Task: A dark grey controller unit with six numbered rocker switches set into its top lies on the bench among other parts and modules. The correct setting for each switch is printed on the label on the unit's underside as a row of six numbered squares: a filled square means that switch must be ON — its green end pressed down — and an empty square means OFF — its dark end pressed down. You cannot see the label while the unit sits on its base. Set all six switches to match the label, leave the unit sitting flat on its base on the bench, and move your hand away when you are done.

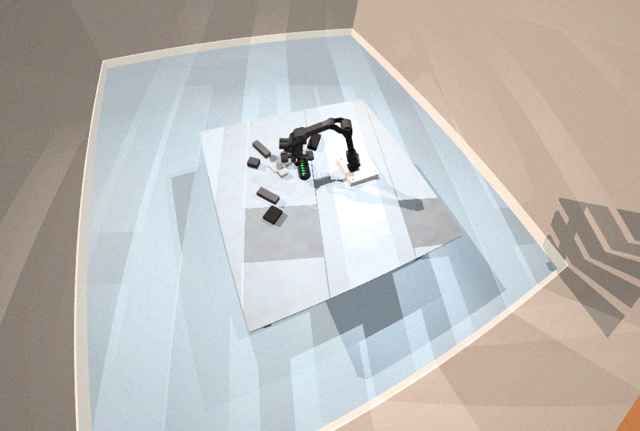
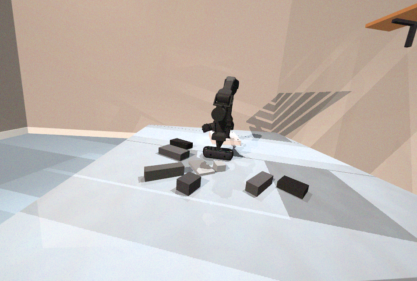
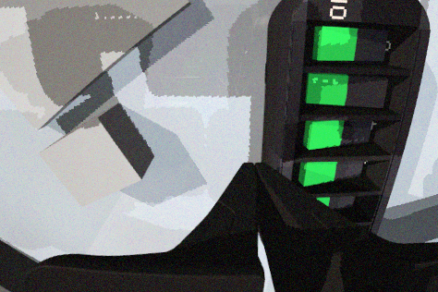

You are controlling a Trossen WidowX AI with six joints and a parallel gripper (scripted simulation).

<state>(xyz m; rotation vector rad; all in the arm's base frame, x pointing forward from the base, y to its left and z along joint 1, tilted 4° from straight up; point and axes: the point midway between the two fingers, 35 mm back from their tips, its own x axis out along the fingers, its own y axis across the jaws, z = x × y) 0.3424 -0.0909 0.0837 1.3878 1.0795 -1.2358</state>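
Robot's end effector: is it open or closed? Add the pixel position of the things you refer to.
Closed: in the wrist view the end effector's (image 3: 257, 164) two fingertips meet, with nothing visible between them.
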